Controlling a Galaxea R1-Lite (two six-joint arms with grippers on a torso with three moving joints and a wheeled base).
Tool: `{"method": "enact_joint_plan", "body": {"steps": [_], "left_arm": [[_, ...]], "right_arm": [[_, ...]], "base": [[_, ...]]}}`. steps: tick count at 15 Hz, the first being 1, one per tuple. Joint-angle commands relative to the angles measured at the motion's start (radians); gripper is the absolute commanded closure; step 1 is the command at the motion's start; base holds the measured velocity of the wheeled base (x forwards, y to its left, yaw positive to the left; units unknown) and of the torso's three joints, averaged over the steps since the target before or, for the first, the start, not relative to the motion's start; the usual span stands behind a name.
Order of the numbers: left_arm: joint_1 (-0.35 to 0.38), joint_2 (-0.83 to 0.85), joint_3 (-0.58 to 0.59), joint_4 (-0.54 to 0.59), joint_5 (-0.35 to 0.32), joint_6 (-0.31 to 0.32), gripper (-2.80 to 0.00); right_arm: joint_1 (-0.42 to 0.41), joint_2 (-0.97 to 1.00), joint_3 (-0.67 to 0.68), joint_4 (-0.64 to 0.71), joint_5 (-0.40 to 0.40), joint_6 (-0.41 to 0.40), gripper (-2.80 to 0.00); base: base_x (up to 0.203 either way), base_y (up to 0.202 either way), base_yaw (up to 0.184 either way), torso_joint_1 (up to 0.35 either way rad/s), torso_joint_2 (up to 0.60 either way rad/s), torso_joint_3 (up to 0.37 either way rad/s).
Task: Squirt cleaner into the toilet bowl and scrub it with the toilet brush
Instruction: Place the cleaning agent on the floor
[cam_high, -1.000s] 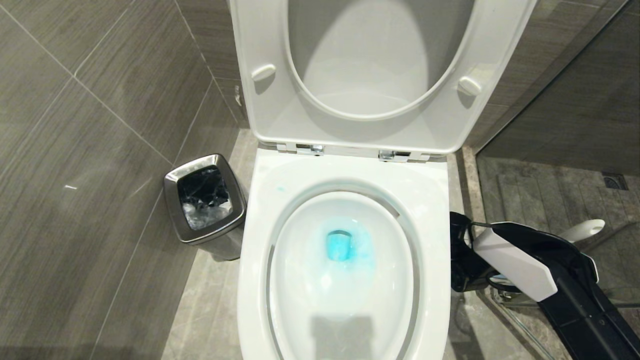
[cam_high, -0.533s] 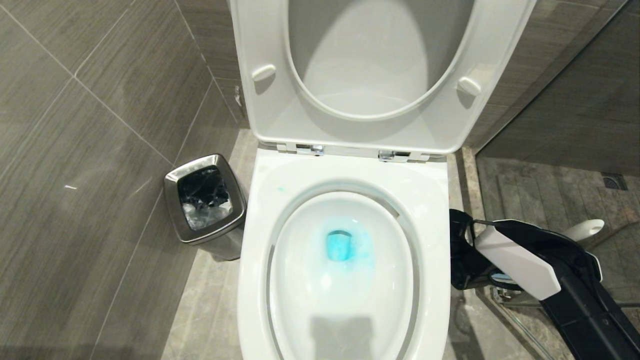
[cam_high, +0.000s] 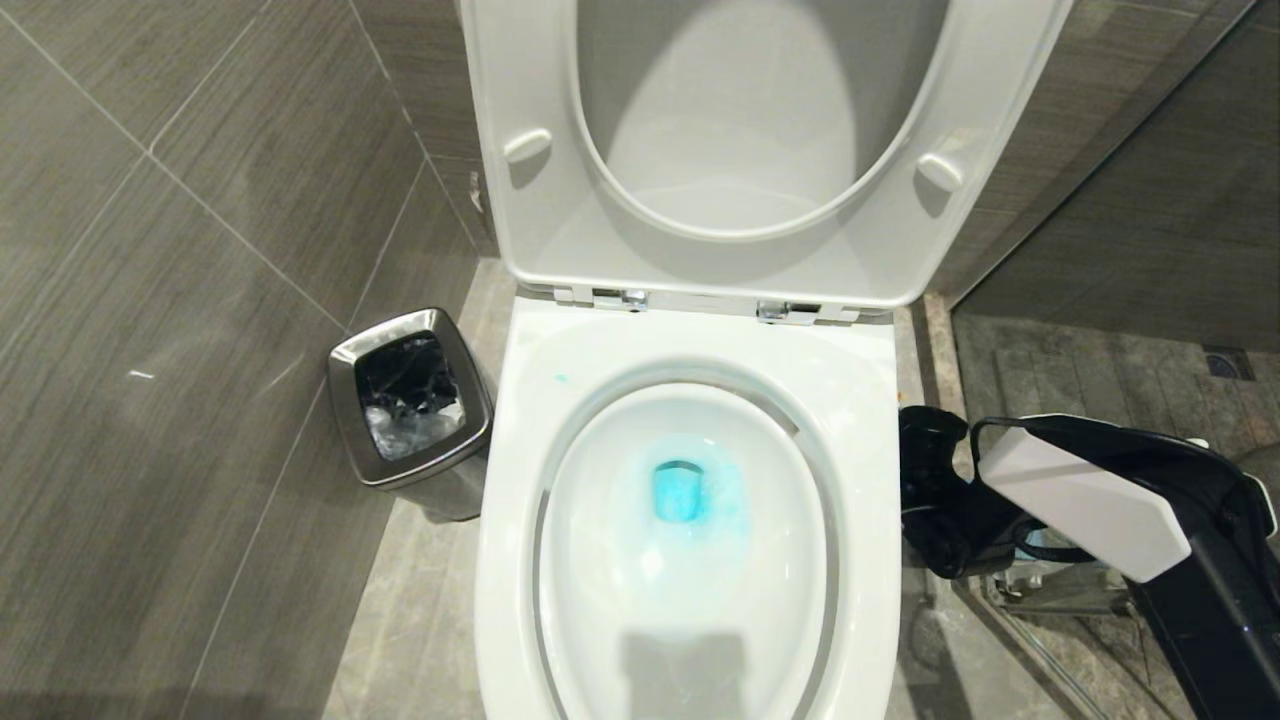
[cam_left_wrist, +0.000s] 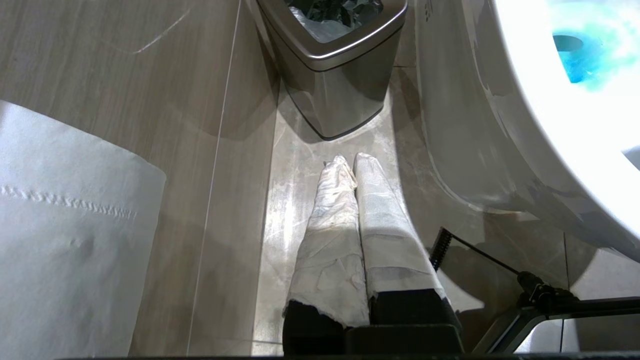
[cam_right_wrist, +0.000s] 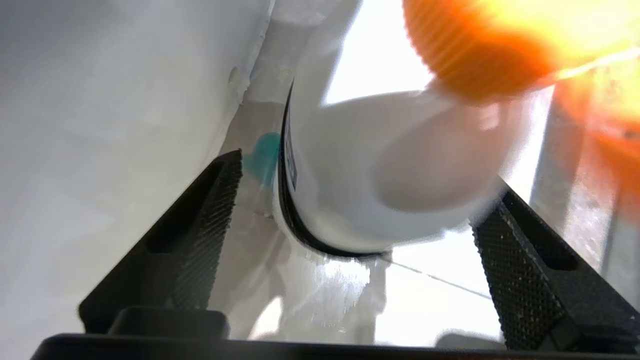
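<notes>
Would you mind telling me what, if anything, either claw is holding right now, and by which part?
Nothing is held. The right claw stands open around a white bottle, pads clear; the left claw is shut on nothing.

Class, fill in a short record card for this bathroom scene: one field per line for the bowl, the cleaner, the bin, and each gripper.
toilet bowl: white, seat and lid raised
cleaner: turquoise-blue liquid pooled at the bowl's drain
white bottle: orange cap, between the right gripper's open fingers
steel bin: on the floor at the toilet's left, dark liner inside
right gripper: open, low beside the toilet's right side
left gripper: shut, empty, over the floor near the bin
toilet brush: not in view
</notes>
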Motion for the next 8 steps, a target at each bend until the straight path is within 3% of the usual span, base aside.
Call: {"method": "enact_joint_plan", "body": {"steps": [1, 8], "left_arm": [[0.000, -0.001, 0.000, 0.000, 0.000, 0.000, 0.00], [0.000, -0.001, 0.000, 0.000, 0.000, 0.000, 0.00]], "right_arm": [[0.012, -0.105, 0.090, -0.008, 0.001, 0.001, -2.80], [0.045, -0.390, 0.362, 0.049, 0.000, 0.000, -2.80]], "base": [[0.000, 0.000, 0.000, 0.000, 0.00, 0.000], [0.000, 0.000, 0.000, 0.000, 0.00, 0.000]]}}
